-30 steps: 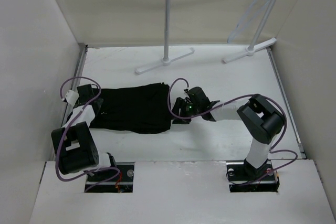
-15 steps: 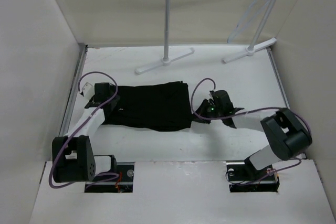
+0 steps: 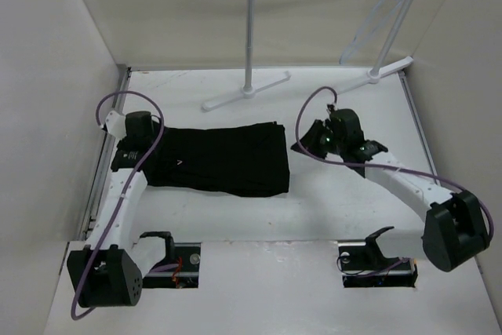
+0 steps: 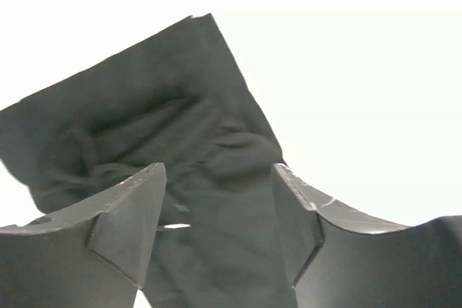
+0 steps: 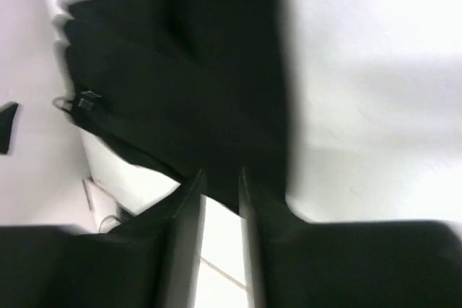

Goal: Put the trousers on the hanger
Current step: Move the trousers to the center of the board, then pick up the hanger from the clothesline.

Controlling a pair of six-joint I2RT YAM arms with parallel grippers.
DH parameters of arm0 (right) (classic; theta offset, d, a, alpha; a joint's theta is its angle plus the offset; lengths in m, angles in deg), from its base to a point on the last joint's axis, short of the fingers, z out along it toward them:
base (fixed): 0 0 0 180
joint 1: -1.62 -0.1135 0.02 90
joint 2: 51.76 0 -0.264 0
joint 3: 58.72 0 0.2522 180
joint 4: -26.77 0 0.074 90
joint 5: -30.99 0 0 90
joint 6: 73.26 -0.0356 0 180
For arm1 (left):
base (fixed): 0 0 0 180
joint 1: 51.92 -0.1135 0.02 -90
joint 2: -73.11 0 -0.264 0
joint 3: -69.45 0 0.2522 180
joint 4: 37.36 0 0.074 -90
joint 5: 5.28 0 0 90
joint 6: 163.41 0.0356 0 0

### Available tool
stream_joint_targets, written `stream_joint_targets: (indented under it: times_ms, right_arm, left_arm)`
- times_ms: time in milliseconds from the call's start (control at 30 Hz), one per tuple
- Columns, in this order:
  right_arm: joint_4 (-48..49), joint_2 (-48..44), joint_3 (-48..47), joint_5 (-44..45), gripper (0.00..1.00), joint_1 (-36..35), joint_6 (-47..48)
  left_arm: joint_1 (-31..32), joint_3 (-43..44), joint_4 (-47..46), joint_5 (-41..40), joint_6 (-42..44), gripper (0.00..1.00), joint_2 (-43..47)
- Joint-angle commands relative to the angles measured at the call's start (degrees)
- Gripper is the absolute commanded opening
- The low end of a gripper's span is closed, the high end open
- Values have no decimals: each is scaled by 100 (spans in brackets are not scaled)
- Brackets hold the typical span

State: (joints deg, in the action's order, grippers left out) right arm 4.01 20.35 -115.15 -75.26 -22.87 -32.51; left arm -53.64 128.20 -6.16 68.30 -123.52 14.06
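Left gripper (image 4: 220, 225): jaws are held wide apart with nothing clamped. It is set over the end of the trousers (image 4: 159, 106) on its own side, the cloth running out ahead of it and between the fingers. Whether the tips touch the cloth cannot be told.
Right gripper (image 5: 220, 203): fingers are drawn almost together, only a slit of table (image 3: 337, 194) showing between them, and nothing is held. It is kept just off the opposite end of the trousers, pointed towards the cloth.
Trousers: laid flat and folded on the table, stretched out between the two grippers. They are not lifted and not on the hanger (image 3: 375, 25).
Hanger: hung on the white rack (image 3: 249, 33), far beyond the right gripper and well apart from the cloth.
Reason for placement: with one gripper at each end, the garment is judged to be lined up for a two-ended pick, the open jaws being readied first.
Seen only from above: the hanger, the rack, and how far the trousers lie from them.
Seen only from the left wrist: the jaw opening, the creases and a free corner of cloth.
Seen only from the right wrist: the near-shut fingers, though blurred.
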Motion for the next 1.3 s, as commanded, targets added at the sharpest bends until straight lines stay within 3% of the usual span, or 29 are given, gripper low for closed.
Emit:
stream_joint_targets:
  times_ms: [0, 67, 167, 400, 567, 667, 833, 967, 1000, 1067, 1133, 1200, 1267]
  right_arm:
    - [-50, 424, -1029, 96, 20, -279, 522]
    - [247, 986, -1505, 52, 13, -394, 575]
    - [661, 1838, -2094, -149, 11, -412, 417]
    - [1014, 3386, -2553, -221, 11, -201, 118]
    - [1075, 3564, -2395, -89, 12, 63, -119]
    - [988, 3231, -2403, -89, 21, 46, -76]
    - [540, 2064, -2140, -212, 61, -24, -14]
    - [-57, 1000, -1877, -256, 68, -113, 161]
    - [-224, 728, -1859, -238, 66, -113, 223]
    - [-506, 244, -1980, -194, 49, -34, 285]
    - [-656, -126, -2366, -168, 18, 281, 381]
    - [-718, -259, -2866, -124, 8, 623, 469]
    - [-718, -190, -3464, -2, 8, 1089, 574]
  left_arm:
    - [411, 308, 16, -98, -51, 56, -141]
    - [737, 335, -291, -54, -69, 53, -579]
    - [853, 335, -827, -80, -8, 52, -1291]
    - [106, -60, -1593, -62, -34, 51, -2032]
    - [-158, -394, -1523, 86, -69, 52, -1945]
    - [-88, -343, -1331, 262, -113, 53, -1445]
    - [263, 202, -830, 175, -26, 55, -653]
    - [421, 387, -619, 122, 53, 56, -327]
    - [500, 396, -583, 122, 54, 56, -283]
    - [781, 405, -557, 157, 97, 55, -283]
    - [1211, 431, -574, 157, 194, 52, -396]
    - [1694, 501, -653, 148, 291, 45, -563]
    - [2169, 633, -723, 131, 475, 33, -765]
